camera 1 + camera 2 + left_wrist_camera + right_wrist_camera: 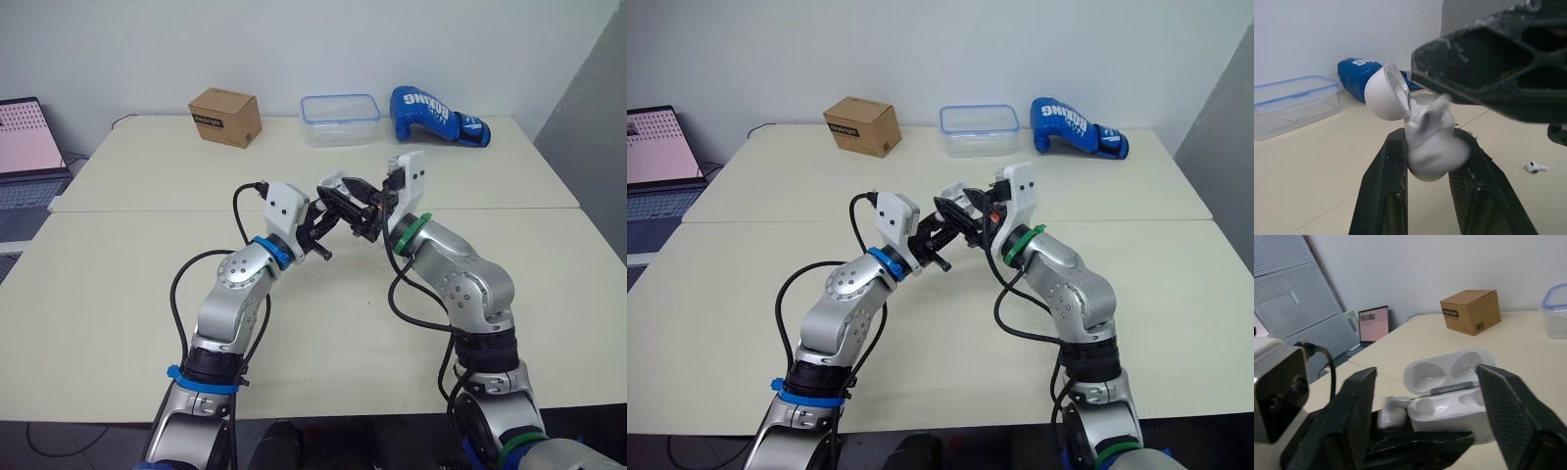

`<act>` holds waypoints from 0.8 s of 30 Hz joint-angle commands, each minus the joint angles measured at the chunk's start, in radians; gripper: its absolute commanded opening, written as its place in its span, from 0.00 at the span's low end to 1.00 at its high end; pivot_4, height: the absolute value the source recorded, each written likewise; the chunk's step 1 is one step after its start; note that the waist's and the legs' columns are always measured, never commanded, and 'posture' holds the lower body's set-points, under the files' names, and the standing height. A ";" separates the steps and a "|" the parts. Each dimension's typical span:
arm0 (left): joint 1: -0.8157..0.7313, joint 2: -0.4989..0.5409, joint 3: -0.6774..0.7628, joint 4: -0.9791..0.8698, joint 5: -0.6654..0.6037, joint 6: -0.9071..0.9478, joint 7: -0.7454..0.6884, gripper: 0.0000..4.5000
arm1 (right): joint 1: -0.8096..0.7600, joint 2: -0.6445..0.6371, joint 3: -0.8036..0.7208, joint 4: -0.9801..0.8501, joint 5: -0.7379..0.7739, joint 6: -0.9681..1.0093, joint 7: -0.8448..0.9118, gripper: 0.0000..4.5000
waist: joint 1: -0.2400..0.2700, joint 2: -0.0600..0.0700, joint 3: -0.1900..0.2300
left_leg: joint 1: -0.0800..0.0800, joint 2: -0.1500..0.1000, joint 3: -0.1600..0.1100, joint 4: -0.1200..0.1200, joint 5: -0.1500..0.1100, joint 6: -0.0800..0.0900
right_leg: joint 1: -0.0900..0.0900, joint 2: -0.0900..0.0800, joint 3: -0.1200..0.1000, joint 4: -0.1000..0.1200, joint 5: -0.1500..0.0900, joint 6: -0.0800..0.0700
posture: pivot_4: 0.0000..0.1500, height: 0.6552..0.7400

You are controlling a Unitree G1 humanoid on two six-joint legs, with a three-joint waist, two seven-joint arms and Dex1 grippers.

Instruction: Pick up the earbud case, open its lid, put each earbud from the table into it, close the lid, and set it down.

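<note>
While the left end effector (1430, 138) grips the earbud case (1435, 154) above the middle of the counter (118, 284), its lid (1382, 95) hinged open, we see the right end effector (1427, 372) released, its fingers spread wide on either side of the case. One earbud (1533, 167) lies on bare counter, apart from the case. A cardboard box (225, 117), clear container (340, 119) and boxing glove (436, 116) line the far edge.

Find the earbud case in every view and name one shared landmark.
Left eye view: case mid-picture, raised above the table.
Right eye view: case mid-picture, likewise raised.
Left wrist view: case mid-picture, lid open.
Right wrist view: case mid-picture, lid open, box behind.
Shared landmark: container, in all four.
</note>
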 commanded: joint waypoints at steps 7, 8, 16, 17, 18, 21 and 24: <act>-0.003 -0.004 -0.001 -0.064 -0.014 -0.035 -0.016 0.16 | 0.006 -0.055 -0.055 -0.024 0.051 0.018 0.009 0.76 | 0.000 0.000 0.000 | 0.000 0.000 0.000 0.000 0.000 0.000 | 0.000 0.000 0.000 0.000 0.000 0.000 | 1.00 1.00; 0.000 -0.003 0.000 -0.063 -0.014 -0.035 -0.017 0.16 | 0.001 -0.045 -0.076 -0.033 0.079 0.022 0.004 0.76 | 0.000 0.000 0.000 | 0.000 0.000 0.000 0.000 0.000 0.000 | 0.000 0.000 0.000 0.000 0.000 0.000 | 1.00 1.00; 0.015 0.036 0.061 -0.022 -0.027 -0.027 -0.011 0.16 | -0.037 -0.096 -0.176 -0.084 0.226 0.078 0.013 0.76 | 0.000 0.000 0.000 | 0.000 0.000 0.000 0.000 0.000 0.000 | 0.000 0.000 0.000 0.000 0.000 0.000 | 1.00 1.00; 0.014 0.043 0.075 -0.017 -0.034 -0.023 -0.007 0.16 | -0.039 -0.120 -0.182 -0.084 0.228 0.084 0.019 0.76 | 0.000 0.000 0.000 | 0.000 0.000 0.000 0.000 0.000 0.000 | 0.000 0.000 0.000 0.000 0.000 0.000 | 1.00 1.00; 0.013 0.060 0.094 -0.010 -0.038 -0.022 -0.011 0.16 | -0.028 -0.183 -0.183 -0.080 0.219 0.094 0.052 0.76 | 0.000 0.000 0.000 | 0.000 0.000 0.001 0.000 0.000 0.000 | 0.000 0.000 0.000 -0.001 0.000 0.000 | 1.00 1.00; 0.019 0.091 0.122 0.001 -0.039 -0.025 -0.026 0.16 | 0.008 -0.312 -0.178 -0.073 0.213 0.121 0.123 0.76 | 0.003 0.001 0.000 | 0.000 0.000 0.001 -0.001 0.000 0.000 | 0.000 0.000 0.000 -0.001 0.000 0.000 | 1.00 1.00; 0.027 0.105 0.127 -0.001 -0.044 -0.025 -0.026 0.16 | 0.065 -0.428 -0.135 -0.083 0.197 0.117 0.211 0.76 | 0.002 0.001 0.000 | -0.001 0.000 0.001 -0.001 0.000 0.000 | 0.001 0.000 0.000 -0.003 0.000 0.000 | 1.00 1.00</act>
